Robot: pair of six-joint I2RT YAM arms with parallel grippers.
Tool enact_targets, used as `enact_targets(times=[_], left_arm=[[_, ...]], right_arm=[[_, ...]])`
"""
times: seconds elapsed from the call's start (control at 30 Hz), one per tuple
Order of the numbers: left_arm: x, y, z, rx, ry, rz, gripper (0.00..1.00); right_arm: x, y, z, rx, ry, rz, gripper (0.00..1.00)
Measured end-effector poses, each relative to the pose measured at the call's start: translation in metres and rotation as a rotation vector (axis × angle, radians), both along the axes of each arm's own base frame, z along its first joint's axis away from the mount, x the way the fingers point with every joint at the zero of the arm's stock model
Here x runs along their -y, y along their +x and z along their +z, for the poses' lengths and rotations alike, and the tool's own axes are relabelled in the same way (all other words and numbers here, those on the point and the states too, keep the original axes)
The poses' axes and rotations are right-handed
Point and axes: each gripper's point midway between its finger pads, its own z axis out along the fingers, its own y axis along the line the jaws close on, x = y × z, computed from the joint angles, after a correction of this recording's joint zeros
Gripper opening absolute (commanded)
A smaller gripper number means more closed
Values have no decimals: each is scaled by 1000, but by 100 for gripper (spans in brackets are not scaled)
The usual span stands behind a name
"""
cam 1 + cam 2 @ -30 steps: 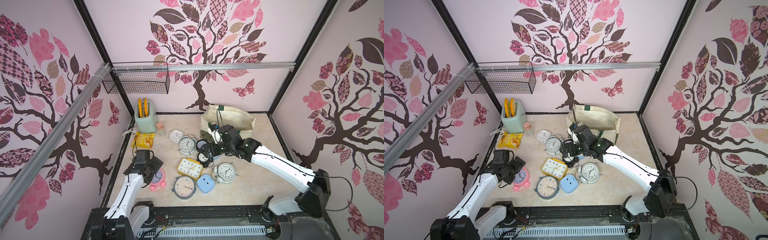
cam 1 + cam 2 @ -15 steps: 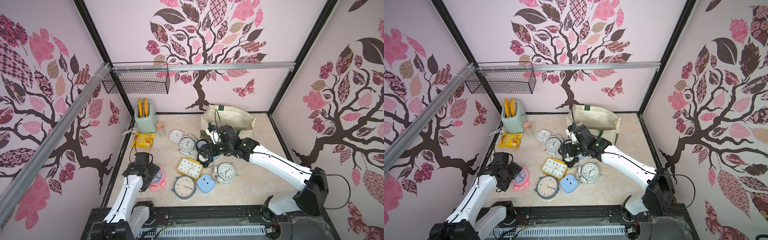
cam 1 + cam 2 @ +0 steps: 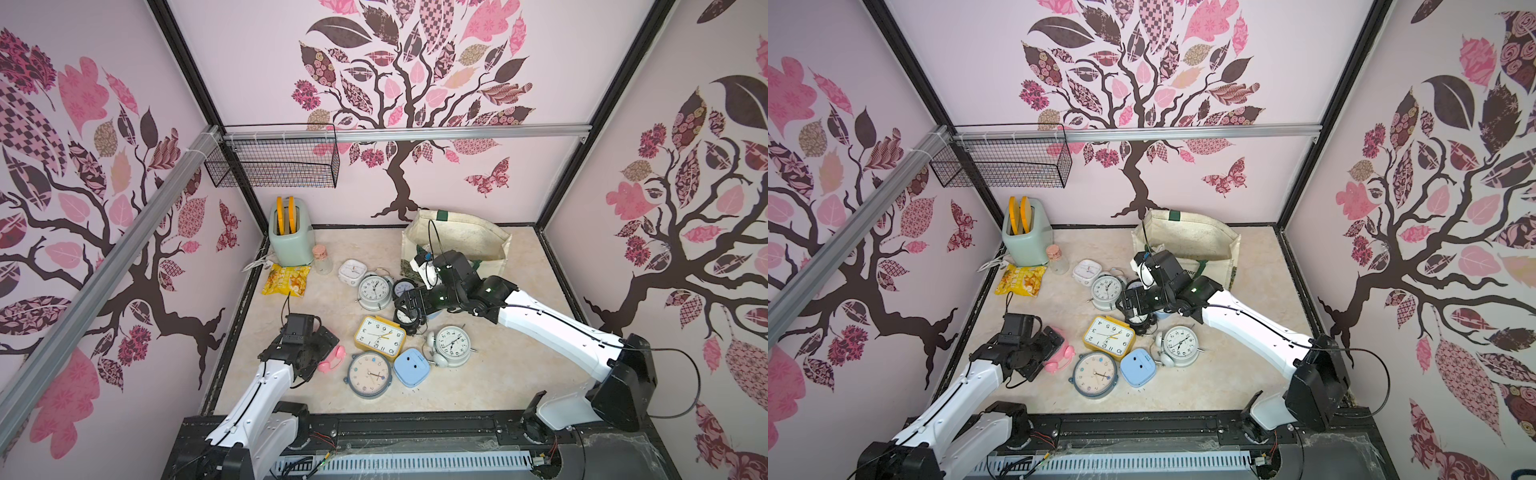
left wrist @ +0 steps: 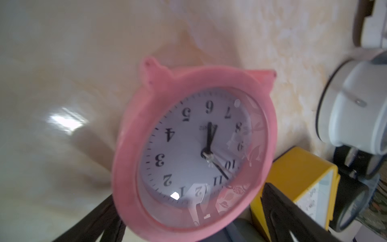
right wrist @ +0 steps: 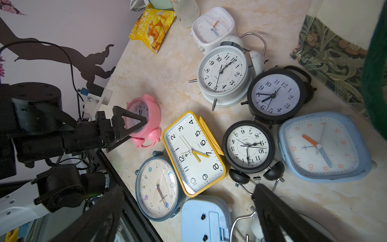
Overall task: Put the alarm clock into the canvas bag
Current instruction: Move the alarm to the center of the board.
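A: Left gripper (image 4: 190, 194) is spread wide, nothing pinched. Bag (image 3: 465, 237) is at the back; pink clock (image 4: 194, 146) sits between the jaws, well apart from it.
B: Looks light, slick plastic, breakable face. I'd pinch the rim sides.

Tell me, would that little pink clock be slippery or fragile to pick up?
The pink clock looks like moulded plastic, so probably light and stiff. Its clear face cover shows glare, so it is likely smooth, slippery and might crack under a hard squeeze. The round body could rock if pushed, though its small feet should limit rolling.
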Motion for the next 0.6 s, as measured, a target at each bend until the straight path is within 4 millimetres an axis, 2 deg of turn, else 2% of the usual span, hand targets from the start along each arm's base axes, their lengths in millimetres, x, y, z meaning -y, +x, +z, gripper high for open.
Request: enact_targets(times=[0.1, 0.2, 0.27, 0.5, 0.6], left_arm=[[19, 10, 2, 37, -21, -44, 98], [28, 18, -6, 28, -27, -54, 98], [34, 31, -4, 38, -31, -56, 98], [48, 73, 0, 67, -30, -57, 98], [47, 86, 12, 106, -7, -52, 98]], right_arm=[[1, 2, -3, 2, -12, -6, 100], [1, 3, -5, 2, -19, -12, 100], [2, 4, -7, 1, -24, -15, 100], [1, 5, -10, -4, -30, -18, 100], [3, 7, -10, 0, -33, -26, 100]])
